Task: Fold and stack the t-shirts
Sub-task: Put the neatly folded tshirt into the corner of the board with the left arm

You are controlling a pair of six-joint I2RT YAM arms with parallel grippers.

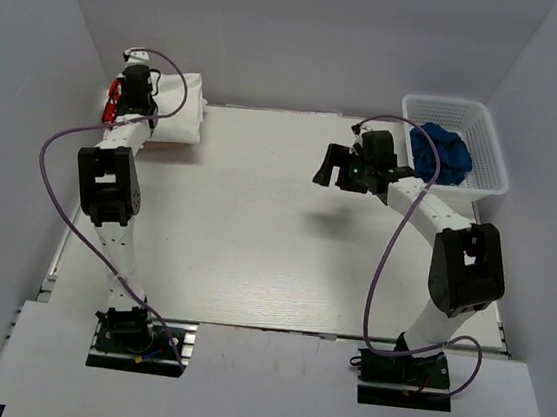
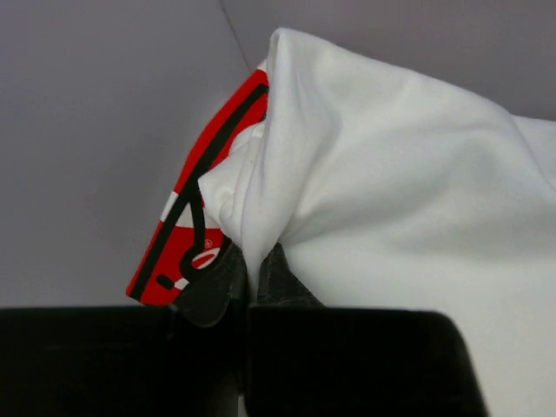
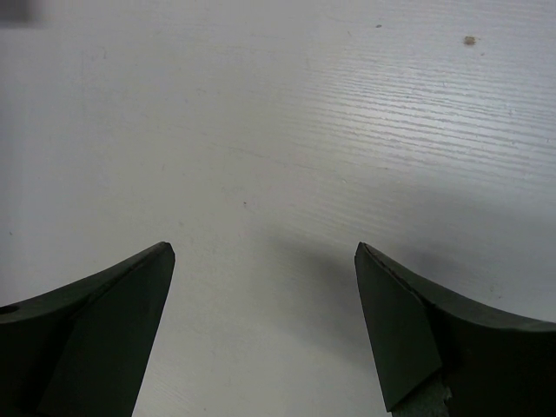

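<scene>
The t-shirts lie as a folded white pile (image 1: 181,109) in the far left corner of the table. A red-and-black print (image 1: 112,107) shows at the pile's left edge. My left gripper (image 1: 132,79) is over that edge. In the left wrist view it (image 2: 252,271) is shut on a bunched fold of white t-shirt cloth (image 2: 373,174), with the red-and-black graphic (image 2: 201,200) just left of the fingers. I cannot tell whether the pinched fold belongs to the printed shirt or the plain one. My right gripper (image 1: 335,165) hovers open over bare table (image 3: 261,130), with nothing between its fingers (image 3: 265,254).
A white plastic basket (image 1: 491,152) holding blue cloth (image 1: 440,151) stands at the far right. White walls enclose the table on the left, back and right. The left arm's purple cable (image 1: 59,143) loops out over the table's left side.
</scene>
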